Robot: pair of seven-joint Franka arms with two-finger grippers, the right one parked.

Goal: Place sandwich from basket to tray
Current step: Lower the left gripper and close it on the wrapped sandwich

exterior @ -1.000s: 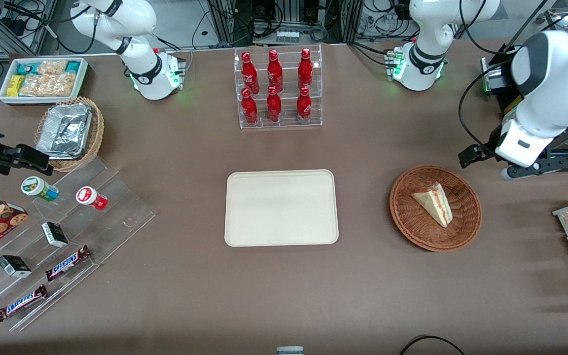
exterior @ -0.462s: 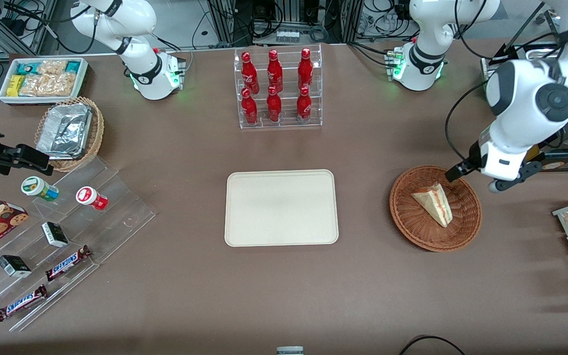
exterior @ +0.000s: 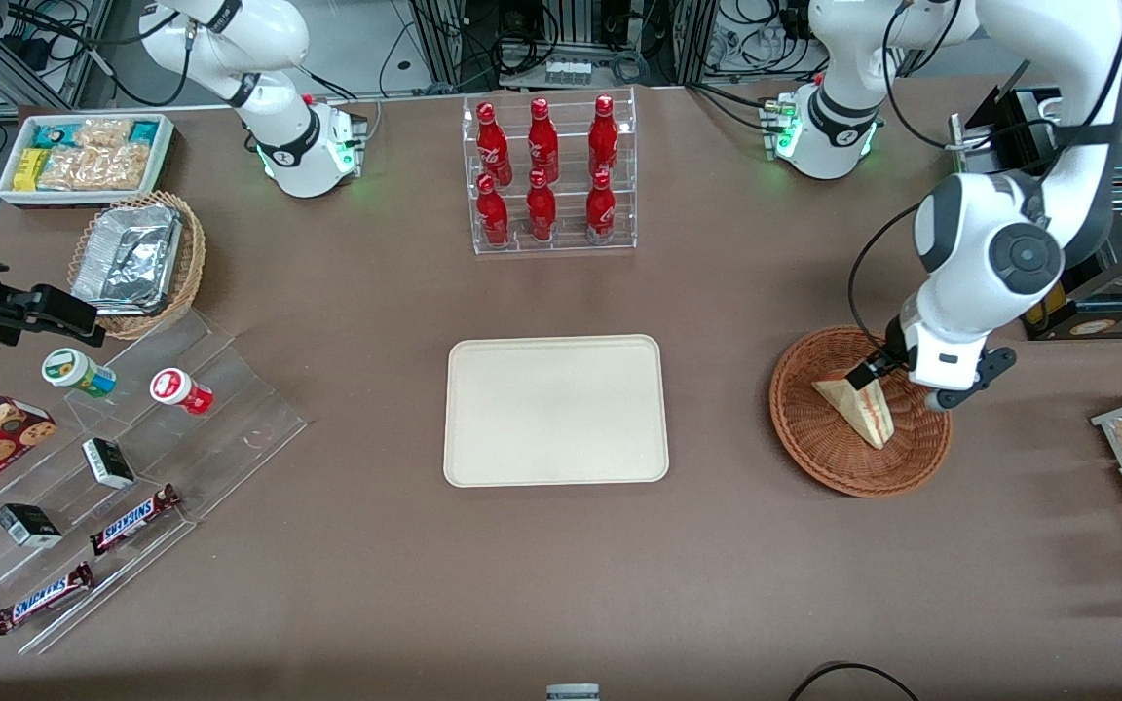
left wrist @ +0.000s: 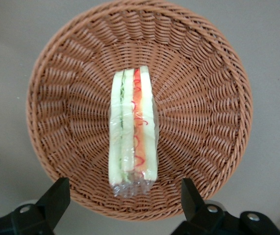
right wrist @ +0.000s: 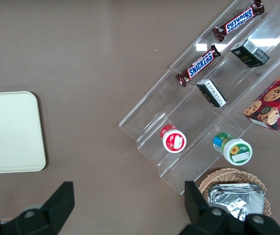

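Surface (exterior: 561, 574): brown, carries everything. Tray (exterior: 555, 410) sits mid-surface, nothing on it; only the front view shows it whole, the right wrist view catches just one end (right wrist: 10, 132).

Basket (exterior: 859, 411) lies toward the working arm's end, well apart from the tray. Left wrist view looks straight down into it (left wrist: 81, 73) and shows the full weave and rim; the front view has part of the rim covered by the arm.

Sandwich (exterior: 859, 410) is in the basket, roughly centred. Front view shows it as a pale wedge on its side. Left wrist view shows it edge-on (left wrist: 132, 132): bread layers, a green stripe and an orange-red stripe, clear wrap bunched at one end.

Gripper (left wrist: 125, 200) hangs over the basket, above the sandwich's end that is farther from the front camera. Fingers (left wrist: 56, 198) are spread wide, wider than the sandwich, nothing held, no contact visible. In the front view the gripper (exterior: 871, 374) is mostly hidden under the wrist, so finger spacing reads only from the wrist camera.
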